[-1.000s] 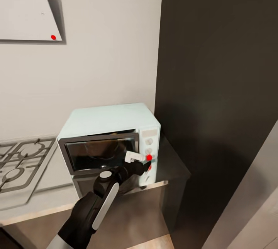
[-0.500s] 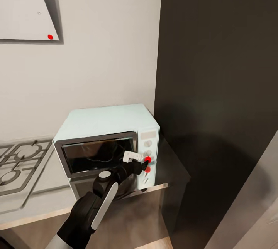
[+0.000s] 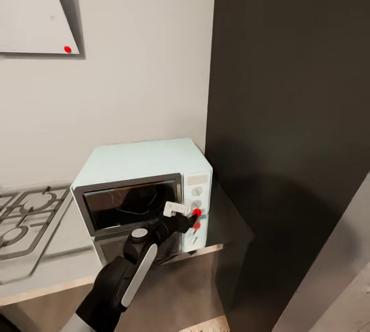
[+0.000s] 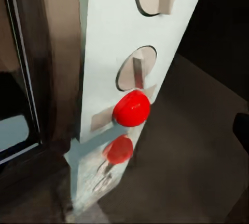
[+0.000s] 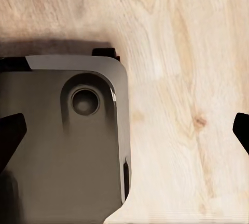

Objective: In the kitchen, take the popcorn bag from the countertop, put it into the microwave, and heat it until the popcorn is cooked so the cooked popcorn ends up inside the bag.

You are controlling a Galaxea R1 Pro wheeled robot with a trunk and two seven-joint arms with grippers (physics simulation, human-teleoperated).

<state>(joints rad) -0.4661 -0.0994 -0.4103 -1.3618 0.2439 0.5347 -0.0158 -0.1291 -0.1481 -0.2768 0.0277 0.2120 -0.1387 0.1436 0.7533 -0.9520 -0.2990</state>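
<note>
The pale mint-blue microwave [image 3: 139, 160] stands on the dark reflective countertop [image 3: 228, 221] with its dark glass door shut. My left gripper [image 3: 191, 217] is right in front of its control panel, at the round light [image 4: 131, 108], which glows red below the lower white knob [image 4: 136, 68]. One dark fingertip [image 4: 241, 125] sits far out at the picture's edge, so the jaws look open and empty. The popcorn bag and the popcorn are hidden. My right gripper [image 5: 124, 130] hangs open and empty over the wood floor [image 5: 181, 52].
A tall dark cabinet [image 3: 288, 116] rises directly right of the microwave. The gas hob [image 3: 25, 214] lies to its left, with the grey hood [image 3: 25, 8] above. My own dark base [image 5: 67, 141] is under the right gripper.
The head view has shifted slightly. My left gripper has stayed at the microwave's panel by the red light, and the slightly open door has closed.
</note>
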